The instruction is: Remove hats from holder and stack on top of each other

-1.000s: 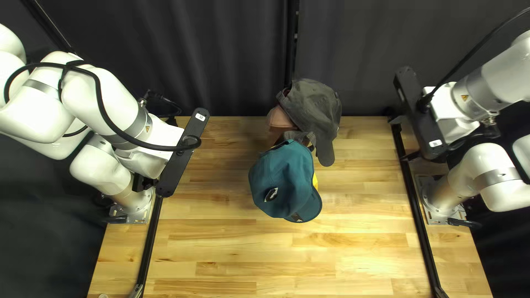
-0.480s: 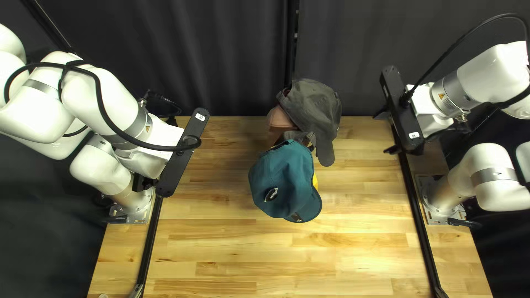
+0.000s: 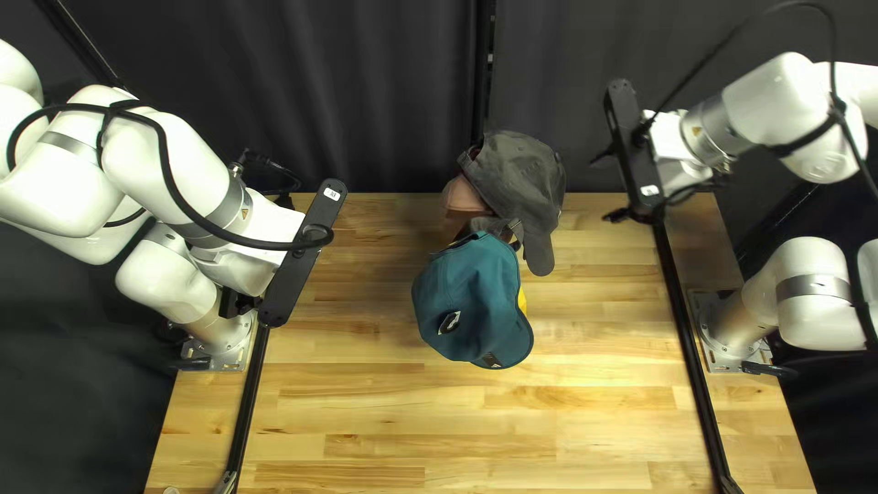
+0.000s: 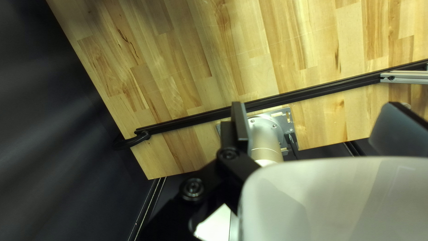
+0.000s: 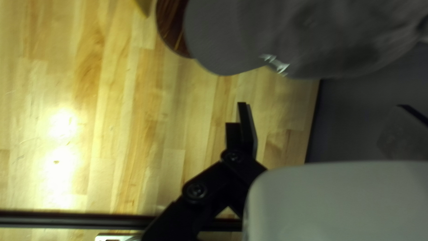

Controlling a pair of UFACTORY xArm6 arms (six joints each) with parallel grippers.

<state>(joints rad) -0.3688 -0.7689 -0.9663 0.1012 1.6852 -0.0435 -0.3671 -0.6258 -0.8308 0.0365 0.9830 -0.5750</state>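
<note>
Left gripper [image 4: 314, 112]: I had my left gripper over the table's [image 3: 411, 425] left edge, looking straight down at the metal base [image 4: 267, 140] of its own arm.
Left fingers [image 4: 238, 120]: They stood wide apart. Nothing was between them, and they touched nothing.
Right gripper [image 5: 324, 113]: I had my right gripper up high near the table's far right corner, just beside the grey hat [image 3: 521, 178].
Right fingers [image 5: 247, 124]: They stood wide apart too, with nothing between them. The grey hat was ahead of them, close by, but they did not touch it.
Grey hat: It sat at the top of the bunch of hats, by the middle of the table's far edge. Its brim hung down toward the near edge.
Pink hat [image 3: 458, 195]: It was tucked partly under the grey hat, and it poked out on the side toward the left edge.
Teal hat [image 3: 470, 302]: It hung lower than the grey hat, nearer the middle of the table. Its round top faced my camera.
Yellow hat [image 3: 522, 302]: I saw only a thin yellow strip behind the teal hat, on the side toward the right edge. I could not tell more about it.
Rails [image 4: 301, 95]: A black rail ran along the left edge of the table and another along the right edge.
</note>
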